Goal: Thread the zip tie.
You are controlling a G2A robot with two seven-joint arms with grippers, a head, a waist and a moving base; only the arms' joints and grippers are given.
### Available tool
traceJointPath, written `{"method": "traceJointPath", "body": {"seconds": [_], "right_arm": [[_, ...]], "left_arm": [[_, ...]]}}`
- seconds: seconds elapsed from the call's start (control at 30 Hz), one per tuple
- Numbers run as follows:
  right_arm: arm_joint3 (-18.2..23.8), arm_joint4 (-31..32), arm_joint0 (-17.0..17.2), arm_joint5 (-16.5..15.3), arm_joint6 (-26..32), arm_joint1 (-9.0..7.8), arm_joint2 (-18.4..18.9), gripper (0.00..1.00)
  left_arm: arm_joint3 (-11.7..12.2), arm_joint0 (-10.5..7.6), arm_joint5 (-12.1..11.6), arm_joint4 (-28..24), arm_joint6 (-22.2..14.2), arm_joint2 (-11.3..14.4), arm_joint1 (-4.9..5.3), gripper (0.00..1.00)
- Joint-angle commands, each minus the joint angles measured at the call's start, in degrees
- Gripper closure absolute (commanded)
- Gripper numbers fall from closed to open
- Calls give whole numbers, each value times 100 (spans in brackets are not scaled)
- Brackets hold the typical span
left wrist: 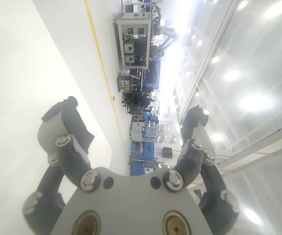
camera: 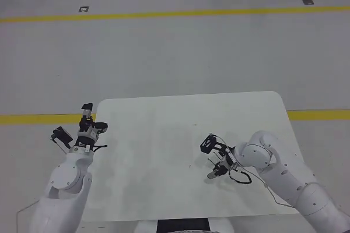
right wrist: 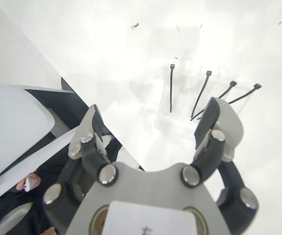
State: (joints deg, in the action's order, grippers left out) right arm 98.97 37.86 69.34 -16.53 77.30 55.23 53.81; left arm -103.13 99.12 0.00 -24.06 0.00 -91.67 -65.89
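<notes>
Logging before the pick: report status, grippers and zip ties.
Left gripper open, empty, at table edge. Right gripper open over table. Four black zip ties lie unthreaded beyond it. Nothing seen blocking them.

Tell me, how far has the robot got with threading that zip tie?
Done: nothing yet. The four black zip ties lie straight and unlooped on the white table.
In hand: nothing. The right gripper hangs open and empty just short of them, and the left gripper is open and empty at the table's edge.
Left: seemingly everything, from picking one up to threading its tail through its head.
</notes>
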Motion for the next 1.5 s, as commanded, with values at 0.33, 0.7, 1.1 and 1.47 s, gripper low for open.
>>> {"method": "traceJointPath", "body": {"seconds": [0.33, 0.7, 1.1, 1.47], "right_arm": [[-47, 121, 31, 66, -217, -32, 91, 0], [-44, -79, 154, -184, -316, -131, 363, 67], [-4, 65, 208, -238, -290, -194, 394, 77], [-317, 275, 4, -271, -391, -156, 134, 73]], "left_arm": [[0, 0, 0, 0, 0, 0, 0, 0], [0, 0, 0, 0, 0, 0, 0, 0], [0, 0, 0, 0, 0, 0, 0, 0], [0, 0, 0, 0, 0, 0, 0, 0]]}}
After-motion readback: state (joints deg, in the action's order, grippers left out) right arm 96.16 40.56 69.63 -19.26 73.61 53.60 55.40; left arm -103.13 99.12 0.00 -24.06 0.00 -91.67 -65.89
